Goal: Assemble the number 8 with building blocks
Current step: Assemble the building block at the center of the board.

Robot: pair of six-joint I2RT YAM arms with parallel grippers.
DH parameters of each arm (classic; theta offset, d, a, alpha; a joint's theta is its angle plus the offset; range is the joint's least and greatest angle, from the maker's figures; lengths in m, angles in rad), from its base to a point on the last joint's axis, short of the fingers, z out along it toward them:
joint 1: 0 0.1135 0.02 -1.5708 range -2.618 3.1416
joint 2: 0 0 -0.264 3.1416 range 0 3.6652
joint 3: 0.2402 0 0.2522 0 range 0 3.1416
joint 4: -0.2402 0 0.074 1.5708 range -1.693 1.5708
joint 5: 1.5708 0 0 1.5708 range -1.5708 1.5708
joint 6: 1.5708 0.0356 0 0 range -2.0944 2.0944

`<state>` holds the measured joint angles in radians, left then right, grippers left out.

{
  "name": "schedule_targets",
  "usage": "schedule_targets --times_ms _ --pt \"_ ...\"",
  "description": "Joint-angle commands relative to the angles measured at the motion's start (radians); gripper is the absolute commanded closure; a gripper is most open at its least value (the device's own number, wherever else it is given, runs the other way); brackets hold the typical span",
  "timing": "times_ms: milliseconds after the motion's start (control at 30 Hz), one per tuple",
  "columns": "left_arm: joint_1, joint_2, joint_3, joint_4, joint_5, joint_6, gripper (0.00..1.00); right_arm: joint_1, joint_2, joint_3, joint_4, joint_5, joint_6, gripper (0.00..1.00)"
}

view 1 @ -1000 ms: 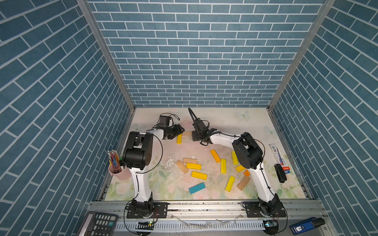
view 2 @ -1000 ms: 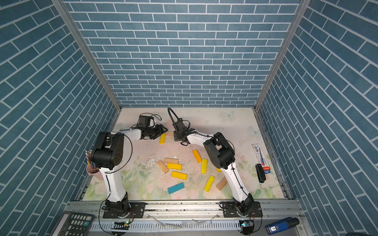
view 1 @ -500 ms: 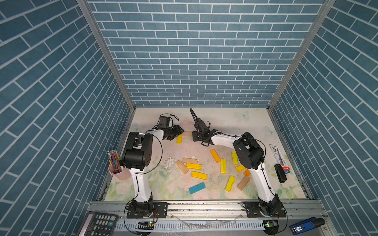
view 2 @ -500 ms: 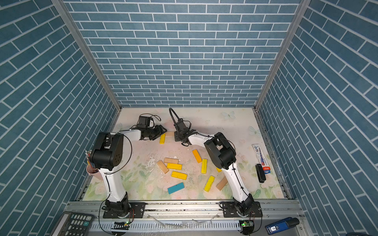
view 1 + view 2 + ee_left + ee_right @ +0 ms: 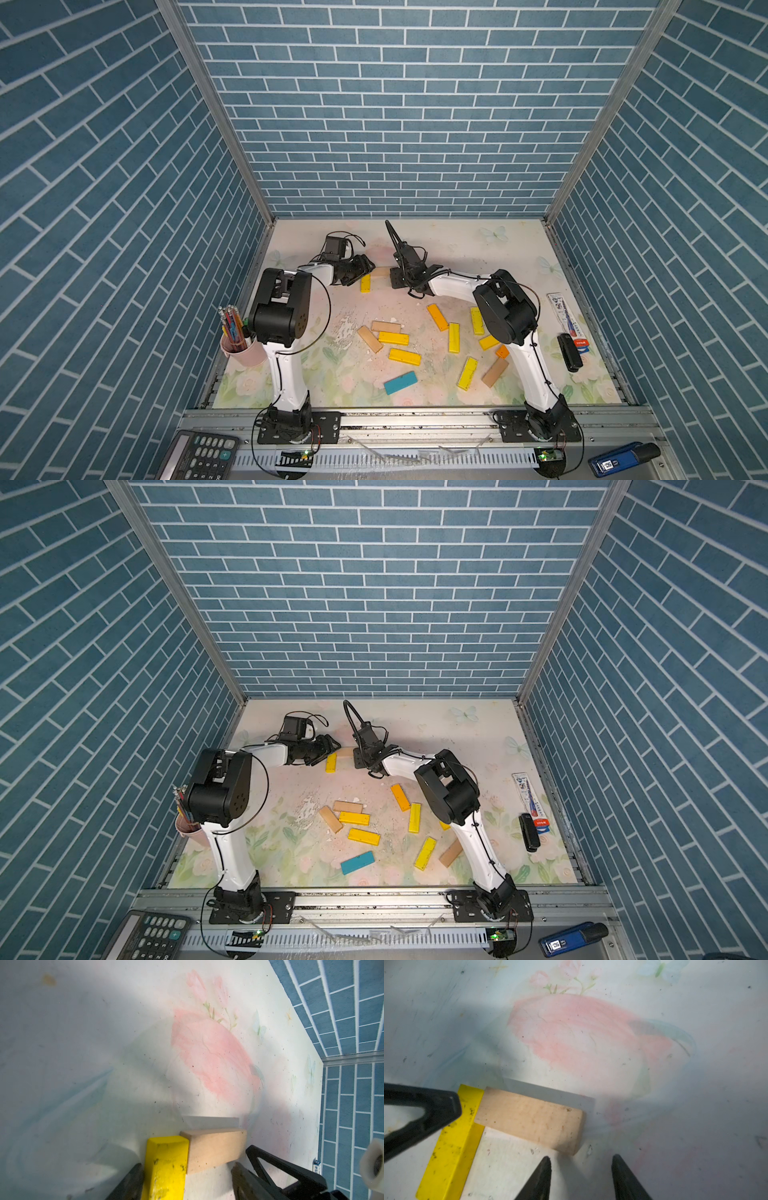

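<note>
At the far middle of the mat a yellow block (image 5: 365, 283) (image 5: 166, 1167) and a tan block (image 5: 379, 272) (image 5: 529, 1120) lie touching in an L. My left gripper (image 5: 368, 266) (image 5: 187, 1165) is open and straddles the yellow block's end, with bare mat beside the block. My right gripper (image 5: 395, 276) (image 5: 582, 1158) is open and empty, its tips just short of the tan block's free end. Several more building blocks lie scattered nearer the front, among them an orange one (image 5: 437, 316), a yellow one (image 5: 404, 357), a tan one (image 5: 369, 339) and a teal one (image 5: 400, 382).
A pink pencil cup (image 5: 243, 349) stands by the left arm's base. A black device (image 5: 569, 352) and a tube (image 5: 564, 313) lie along the right edge. A calculator (image 5: 197, 455) and a blue device (image 5: 623, 459) sit on the front rail. Brick walls close in three sides.
My right wrist has shifted slightly near the tan block. The left arm and the scattered blocks look unmoved.
</note>
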<state>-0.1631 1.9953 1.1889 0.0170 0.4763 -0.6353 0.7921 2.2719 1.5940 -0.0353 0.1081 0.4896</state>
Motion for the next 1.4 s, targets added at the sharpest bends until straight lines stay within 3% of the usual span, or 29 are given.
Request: schedule_targets --times_ms 0,400,700,1000,1167,1367 --pt "-0.007 -0.003 0.006 -0.037 0.004 0.002 0.31 0.010 -0.014 -0.036 -0.074 -0.026 0.003 0.51" --pt "-0.007 -0.076 -0.017 -0.091 -0.068 0.048 0.26 0.019 -0.141 -0.172 -0.014 -0.045 -0.033 0.49" --pt "-0.007 -0.333 -0.188 -0.162 -0.139 0.107 0.00 0.043 -0.370 -0.428 0.049 -0.115 -0.101 0.45" --pt "-0.039 -0.650 -0.415 -0.352 -0.193 0.113 0.00 0.084 -0.549 -0.580 0.021 -0.145 -0.108 0.44" --pt "-0.135 -0.787 -0.484 -0.545 -0.295 0.061 0.04 0.106 -0.611 -0.634 0.009 -0.138 -0.107 0.44" --pt "-0.247 -0.860 -0.535 -0.608 -0.366 -0.056 0.10 0.119 -0.685 -0.694 -0.002 -0.106 -0.101 0.44"
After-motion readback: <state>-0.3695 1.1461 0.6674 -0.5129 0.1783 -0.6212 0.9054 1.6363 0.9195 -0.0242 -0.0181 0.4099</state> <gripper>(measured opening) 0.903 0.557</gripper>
